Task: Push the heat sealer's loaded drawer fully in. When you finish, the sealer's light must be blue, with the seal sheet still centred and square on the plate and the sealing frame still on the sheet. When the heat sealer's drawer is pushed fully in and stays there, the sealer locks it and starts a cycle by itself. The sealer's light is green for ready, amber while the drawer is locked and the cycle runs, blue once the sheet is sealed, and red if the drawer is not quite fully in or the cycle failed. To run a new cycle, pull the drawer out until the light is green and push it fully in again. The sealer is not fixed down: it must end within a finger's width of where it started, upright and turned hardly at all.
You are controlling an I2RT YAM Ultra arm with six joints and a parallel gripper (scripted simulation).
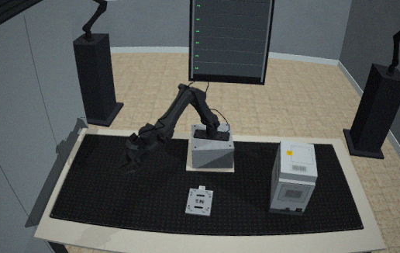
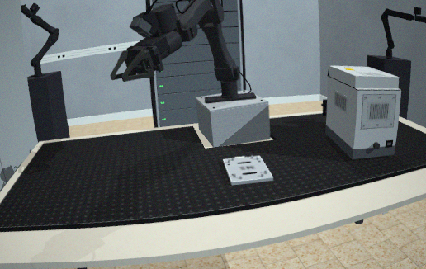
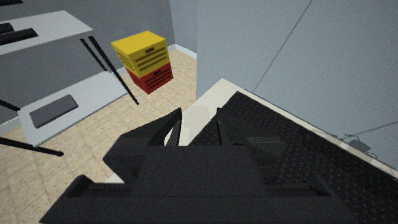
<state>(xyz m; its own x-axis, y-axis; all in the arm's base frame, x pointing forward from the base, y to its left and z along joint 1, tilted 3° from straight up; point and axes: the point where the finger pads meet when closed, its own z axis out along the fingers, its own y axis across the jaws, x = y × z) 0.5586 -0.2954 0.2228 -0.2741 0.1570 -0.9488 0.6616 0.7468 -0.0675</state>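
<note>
The heat sealer (image 1: 294, 175) (image 2: 362, 111) is a white box standing upright on the right side of the black mat (image 1: 104, 194) (image 2: 98, 177). I can make out no drawer pulled out and no light on it. My gripper (image 1: 125, 164) (image 2: 116, 76) (image 3: 199, 111) hangs high over the back left part of the mat, far from the sealer. Its fingers are partly open with nothing between them. In the wrist view it points at the table's left corner and the floor beyond it. The seal sheet and the sealing frame are not visible.
A small grey plate (image 1: 199, 202) (image 2: 245, 172) with two dark slots lies flat mid-mat. The arm's grey base block (image 1: 212, 151) (image 2: 234, 120) stands behind it. A server rack (image 1: 229, 39) and two black pedestals (image 1: 94, 77) (image 1: 379, 109) stand off the table. Yellow and red crates (image 3: 142, 60) sit on the floor.
</note>
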